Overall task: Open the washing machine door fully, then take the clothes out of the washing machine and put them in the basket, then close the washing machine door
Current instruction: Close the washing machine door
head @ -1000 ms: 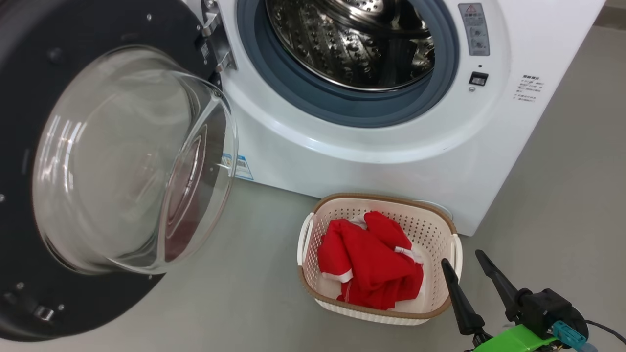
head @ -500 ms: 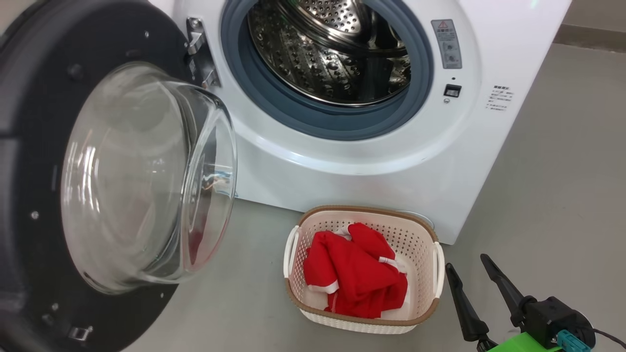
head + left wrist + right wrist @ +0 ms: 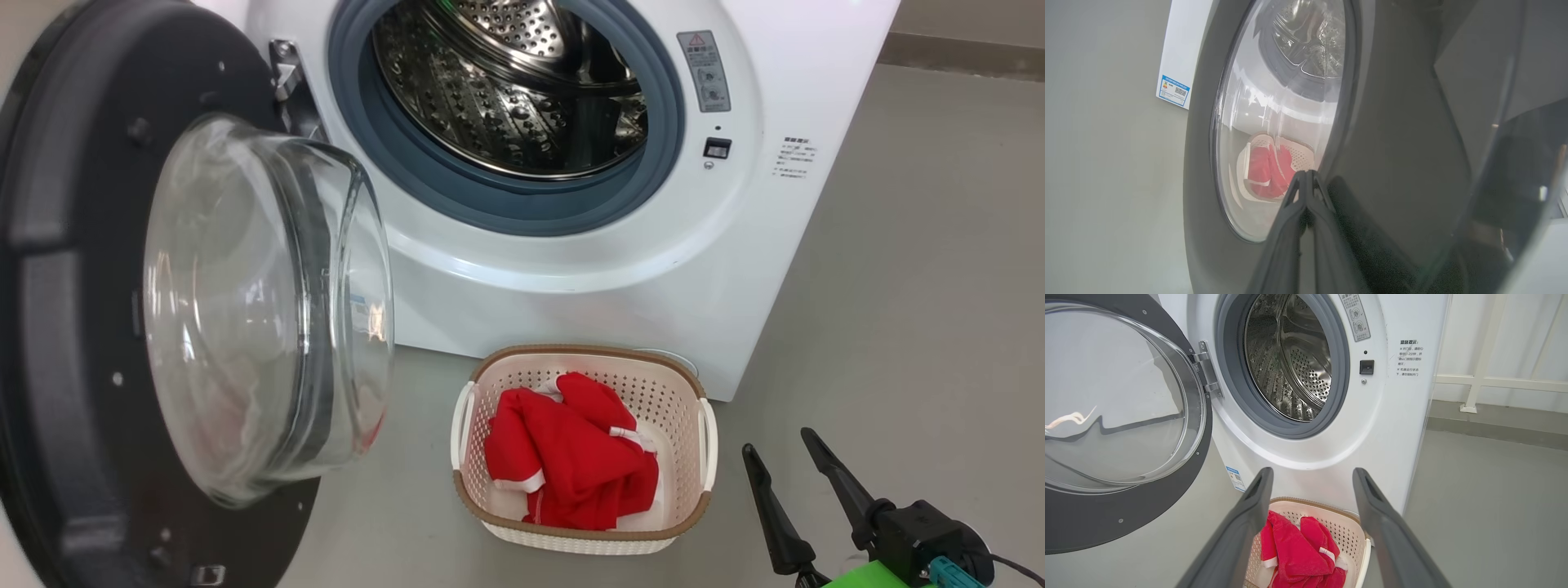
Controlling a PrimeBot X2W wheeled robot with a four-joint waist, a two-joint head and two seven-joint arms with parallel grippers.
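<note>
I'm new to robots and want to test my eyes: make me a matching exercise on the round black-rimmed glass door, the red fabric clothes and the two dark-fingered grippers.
1 round black-rimmed glass door
2 red fabric clothes
3 left gripper
4 right gripper

A fingers spread apart
B swung open
C in the cream perforated plastic basket
D fingers pressed together

Pairs: 1-B, 2-C, 3-D, 4-A
</note>
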